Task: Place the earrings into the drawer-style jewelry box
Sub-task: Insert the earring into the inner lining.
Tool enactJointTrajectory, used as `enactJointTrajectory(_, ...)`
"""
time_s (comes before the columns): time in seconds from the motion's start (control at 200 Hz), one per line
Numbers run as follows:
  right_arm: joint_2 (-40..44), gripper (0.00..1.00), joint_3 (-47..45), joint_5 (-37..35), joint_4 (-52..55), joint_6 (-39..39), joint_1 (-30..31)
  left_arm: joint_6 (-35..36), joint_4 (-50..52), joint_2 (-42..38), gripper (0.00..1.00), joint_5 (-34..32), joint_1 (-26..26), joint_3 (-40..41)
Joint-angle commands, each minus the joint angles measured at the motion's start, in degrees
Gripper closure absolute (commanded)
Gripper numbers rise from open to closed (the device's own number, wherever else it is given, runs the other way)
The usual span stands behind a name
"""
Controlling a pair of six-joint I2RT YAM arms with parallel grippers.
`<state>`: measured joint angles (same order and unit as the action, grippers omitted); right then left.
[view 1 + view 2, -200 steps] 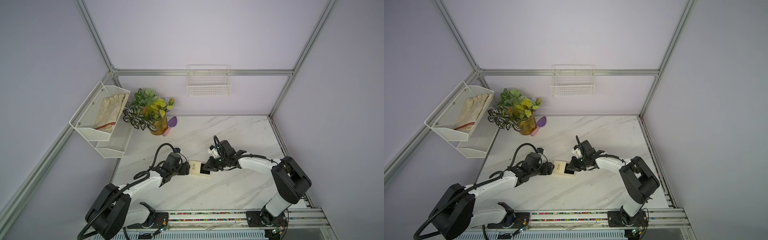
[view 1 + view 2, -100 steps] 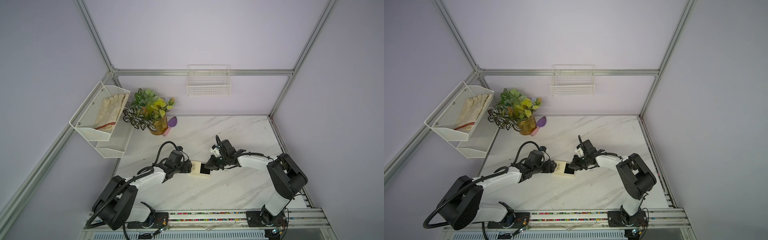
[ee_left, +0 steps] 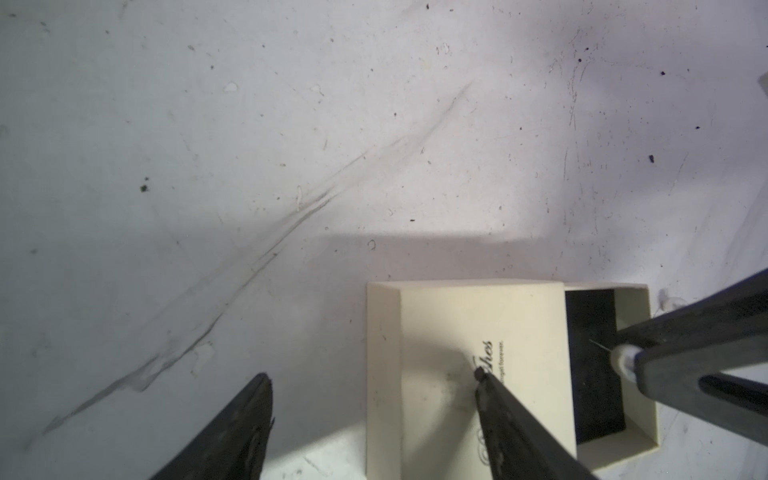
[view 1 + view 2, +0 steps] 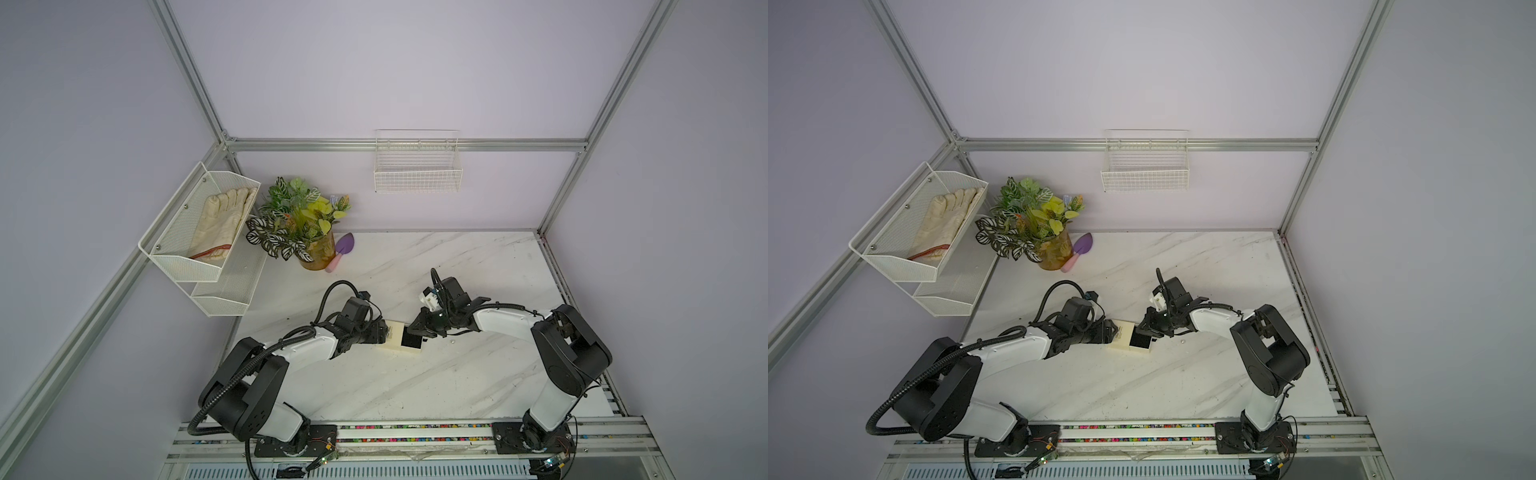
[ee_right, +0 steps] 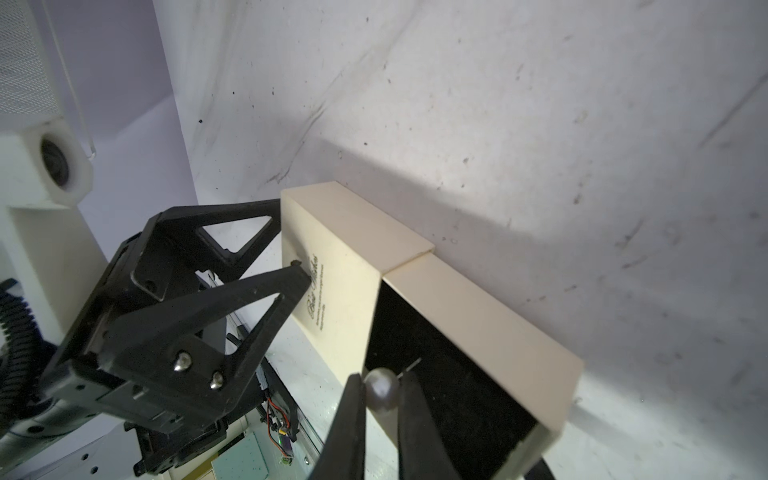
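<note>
The cream drawer-style jewelry box (image 4: pixel 394 335) (image 4: pixel 1120 333) (image 3: pixel 478 324) (image 5: pixel 332 232) lies mid-table with its black-lined tray (image 5: pixel 449 390) (image 3: pixel 590 374) pulled out toward the right arm. My right gripper (image 5: pixel 381 388) (image 4: pixel 417 330) (image 4: pixel 1144 331) is shut on one pearl-like earring (image 5: pixel 381 386) (image 3: pixel 622 360), held just over the open tray. My left gripper (image 3: pixel 371 374) (image 4: pixel 385 332) (image 4: pixel 1112 331) is open. One of its fingertips (image 3: pixel 480 376) rests on the lettered lid and the other stands apart beside the box. A second earring (image 4: pixel 452 340) (image 4: pixel 1182 340) lies on the marble to the right of the box.
A potted plant (image 4: pixel 316 253) and a purple trowel (image 4: pixel 343 249) stand at the back left. A white mesh shelf with gloves (image 4: pixel 199 232) hangs on the left wall. A wire basket (image 4: pixel 417 174) hangs on the back wall.
The left arm's shoulder and elbow have swung forward while its gripper stayed at the box. The right gripper with the earring has barely moved over the tray.
</note>
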<state>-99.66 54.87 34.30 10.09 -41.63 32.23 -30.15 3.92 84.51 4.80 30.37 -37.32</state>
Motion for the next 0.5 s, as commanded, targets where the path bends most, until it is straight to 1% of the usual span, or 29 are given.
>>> enactJointTrajectory(0.0, -0.36, 1.0, 0.89, -0.9, -0.81, -0.8, -0.32, 1.74, 1.05, 1.71, 0.24, 0.29, -0.29, -1.97)
enactJointTrajectory(0.495, -0.93, 1.0, 0.85, -1.48, 0.41, -0.74, -0.32, 2.03, 2.03, 1.67, 0.24, -0.76, -0.39, -1.79)
